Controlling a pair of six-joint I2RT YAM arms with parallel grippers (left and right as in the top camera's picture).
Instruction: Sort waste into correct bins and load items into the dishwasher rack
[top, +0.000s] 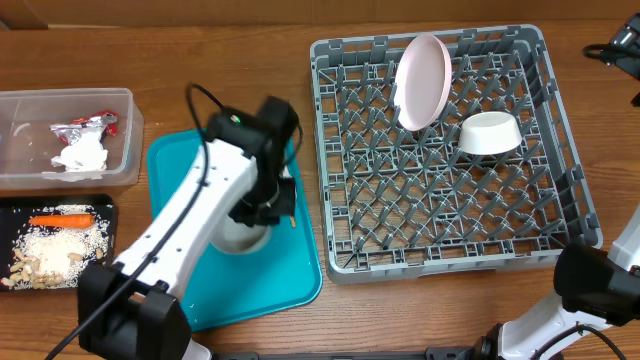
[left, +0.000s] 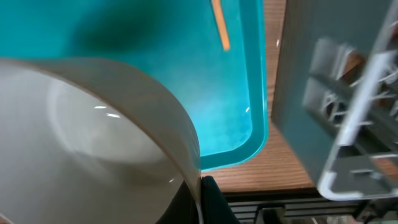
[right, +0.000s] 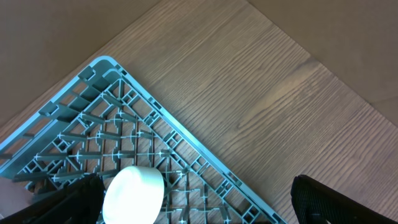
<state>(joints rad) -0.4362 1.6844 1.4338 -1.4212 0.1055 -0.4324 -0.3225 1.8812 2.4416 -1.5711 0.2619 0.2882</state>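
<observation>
Only the wrist view shows the left gripper (left: 200, 196) pinching the bowl (left: 93, 124), stick (left: 220, 25) at twelve o'clock. The right gripper (right: 199, 205) gapes wide.

1. Overhead view: bright, even, diffuse light with sharp focus except on the blurred left gripper and bowl. The left arm (top: 185, 215) casts a soft shadow on the teal tray (top: 170, 165).
2. Left wrist view: the near white bowl (left: 93, 143) is out of focus and the grey rack (left: 348, 124) is blurred. Small glare spots mark the tray rim.
3. Right wrist view: the wooden table (right: 261, 93) is sharp and evenly lit.
</observation>
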